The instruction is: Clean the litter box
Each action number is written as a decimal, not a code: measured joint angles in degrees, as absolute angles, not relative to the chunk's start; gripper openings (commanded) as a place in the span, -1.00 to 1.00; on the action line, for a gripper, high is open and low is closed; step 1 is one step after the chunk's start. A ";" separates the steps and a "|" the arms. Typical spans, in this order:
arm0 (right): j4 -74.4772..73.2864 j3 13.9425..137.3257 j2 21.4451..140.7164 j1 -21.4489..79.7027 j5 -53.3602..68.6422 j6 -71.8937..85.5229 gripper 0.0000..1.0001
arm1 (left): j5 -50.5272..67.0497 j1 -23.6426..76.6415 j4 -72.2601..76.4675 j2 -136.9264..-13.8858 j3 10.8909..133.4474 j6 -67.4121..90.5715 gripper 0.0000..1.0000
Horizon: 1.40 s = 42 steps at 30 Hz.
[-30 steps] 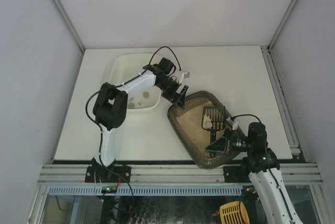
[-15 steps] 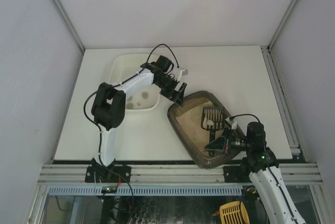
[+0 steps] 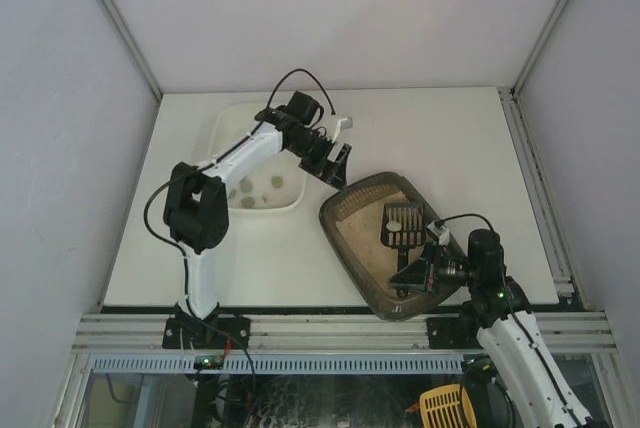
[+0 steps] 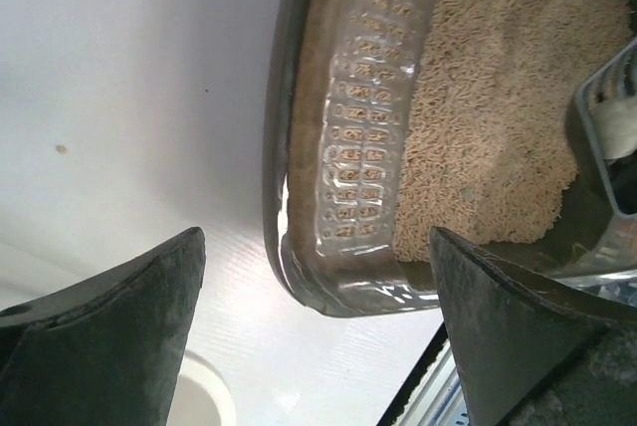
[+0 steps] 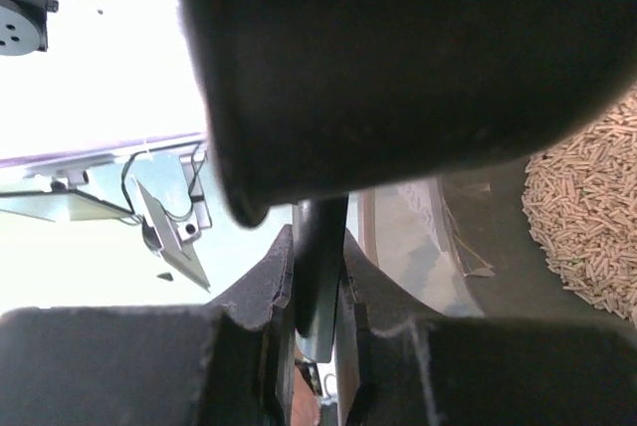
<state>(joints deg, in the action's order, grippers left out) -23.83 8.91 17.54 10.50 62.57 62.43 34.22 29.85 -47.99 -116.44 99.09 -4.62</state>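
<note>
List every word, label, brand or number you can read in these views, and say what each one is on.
No readable text in any view.
Dark brown-grey plastic litter box: rows of small embossed marks on its inner wall, too blurred to read as letters.
Dark slotted plastic scoop, held in the right gripper: no lettering visible.

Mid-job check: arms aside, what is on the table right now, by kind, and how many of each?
litter box: 1
white tub: 1
scoop: 1
Total: 3
The tub also holds a few small clumps, too small to count reliably.
</note>
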 measured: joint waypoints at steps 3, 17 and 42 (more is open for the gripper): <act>-22.70 9.56 19.25 10.41 62.67 61.95 -1.00 | 34.20 29.85 -49.06 -114.15 100.71 -4.62 0.97; -14.41 8.93 18.52 13.80 59.51 64.01 -1.00 | 33.17 28.80 -54.26 -107.83 106.83 -5.19 0.98; -28.49 72.75 86.04 41.65 29.39 40.58 -1.00 | 15.88 -2.85 -54.59 -97.47 104.95 -0.58 1.00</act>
<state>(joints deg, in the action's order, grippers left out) -28.49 72.75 86.04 41.65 29.39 40.58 15.88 -2.85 -54.59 -97.47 104.95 -0.58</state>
